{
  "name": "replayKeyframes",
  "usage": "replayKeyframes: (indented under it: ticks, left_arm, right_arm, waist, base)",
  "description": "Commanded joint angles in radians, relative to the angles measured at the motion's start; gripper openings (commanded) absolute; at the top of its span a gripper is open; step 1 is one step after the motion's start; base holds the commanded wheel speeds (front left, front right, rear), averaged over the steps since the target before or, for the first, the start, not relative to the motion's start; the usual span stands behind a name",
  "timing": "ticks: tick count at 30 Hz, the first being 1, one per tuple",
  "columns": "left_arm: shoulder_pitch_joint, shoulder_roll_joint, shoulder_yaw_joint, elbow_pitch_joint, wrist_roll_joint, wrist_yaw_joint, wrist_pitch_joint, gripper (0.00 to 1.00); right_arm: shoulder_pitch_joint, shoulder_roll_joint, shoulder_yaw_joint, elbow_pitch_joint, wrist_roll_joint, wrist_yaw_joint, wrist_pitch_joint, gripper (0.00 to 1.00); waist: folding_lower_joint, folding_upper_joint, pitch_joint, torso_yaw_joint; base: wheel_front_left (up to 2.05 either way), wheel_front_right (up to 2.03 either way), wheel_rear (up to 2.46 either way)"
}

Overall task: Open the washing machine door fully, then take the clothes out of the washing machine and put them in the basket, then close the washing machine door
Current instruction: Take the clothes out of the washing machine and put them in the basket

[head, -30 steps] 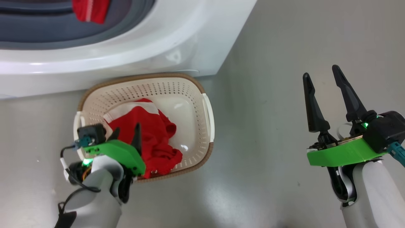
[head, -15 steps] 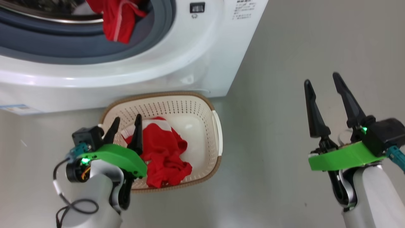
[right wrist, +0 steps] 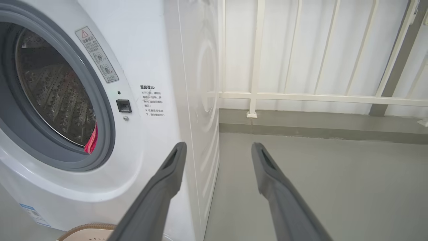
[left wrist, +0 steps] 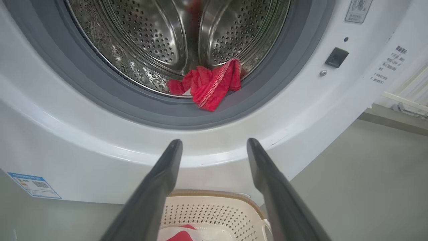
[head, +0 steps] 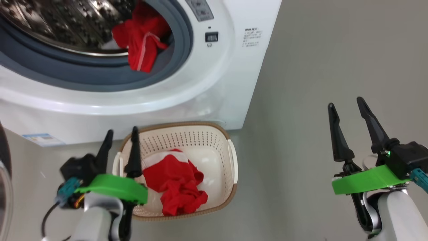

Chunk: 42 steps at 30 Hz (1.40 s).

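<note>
The left gripper (head: 121,132), at the lower left of the head view, holds nothing; its fingers stand apart over the left end of the basket (head: 190,140). One red garment (head: 175,187) lies inside the basket. A second red garment (head: 142,43) hangs over the grey gasket (head: 100,78) of the washing machine (head: 217,83), in the upper left. The right gripper (head: 345,103), at the lower right, is also spread and empty above the grey floor (head: 301,134).

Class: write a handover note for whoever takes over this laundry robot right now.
Left end effector: open, empty, beside the cream perforated plastic basket.
Right end effector: open, empty, over floor.
Done: black-rimmed round door open; one bright red fabric garment in the basket.
To do: second red garment draped over the white washing machine's grey gasket goes to the basket; then close the door.
</note>
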Motion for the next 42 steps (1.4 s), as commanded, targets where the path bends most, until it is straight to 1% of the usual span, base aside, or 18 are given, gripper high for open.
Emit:
replayKeyframes:
  ticks: [1, 10, 15, 18, 22, 30, 35, 42]
  left_arm:
    - [0.018, 0.016, 0.040, -0.032, 0.009, 0.001, -0.009, 1.00]
    - [0.135, 0.007, 0.122, -0.157, 0.069, -0.014, -0.009, 1.00]
    - [0.191, 0.006, 0.137, -0.217, 0.097, -0.048, -0.009, 1.00]
    - [0.218, 0.005, 0.143, -0.240, 0.115, -0.057, -0.009, 1.00]
    - [0.256, 0.004, 0.150, -0.272, 0.134, -0.060, -0.009, 1.00]
    - [0.330, 0.003, 0.136, -0.303, 0.130, -0.063, -0.009, 1.00]
    - [0.365, 0.003, 0.121, -0.309, 0.126, -0.073, -0.009, 1.00]
    - [0.383, 0.003, 0.124, -0.320, 0.115, -0.058, -0.009, 1.00]
  right_arm:
    - [0.008, -0.003, 0.015, -0.026, 0.006, 0.004, -0.006, 1.00]
    - [0.067, -0.003, 0.014, -0.046, 0.013, 0.004, -0.006, 1.00]
    - [0.106, -0.003, 0.002, -0.066, 0.009, 0.004, -0.006, 1.00]
    - [0.122, -0.003, 0.001, -0.071, -0.001, 0.004, -0.006, 1.00]
    - [0.141, -0.003, -0.017, -0.087, -0.008, 0.004, -0.006, 1.00]
    - [0.199, -0.003, -0.035, -0.097, -0.020, 0.004, -0.006, 1.00]
    - [0.227, -0.003, -0.038, -0.100, -0.021, 0.004, -0.006, 1.00]
    - [0.241, -0.003, -0.048, -0.105, -0.023, 0.004, -0.006, 1.00]
  waist:
    - [0.0000, 0.0000, -0.032, 0.001]
    - [0.0000, 0.0000, -0.130, -0.017]
    - [0.0000, 0.0000, -0.163, -0.019]
    - [0.0000, 0.0000, -0.181, -0.023]
    - [0.0000, 0.0000, -0.205, -0.025]
    - [0.0000, 0.0000, -0.265, -0.024]
    - [0.0000, 0.0000, -0.289, -0.026]
    - [0.0000, 0.0000, -0.309, -0.026]
  base:
    - [0.00, 0.00, 0.00]
    - [0.00, 0.00, 0.00]
    - [0.00, 0.00, 0.00]
    - [0.00, 0.00, 0.00]
    - [0.00, 0.00, 0.00]
    - [0.00, 0.00, 0.00]
    - [0.00, 0.00, 0.00]
    - [0.00, 0.00, 0.00]
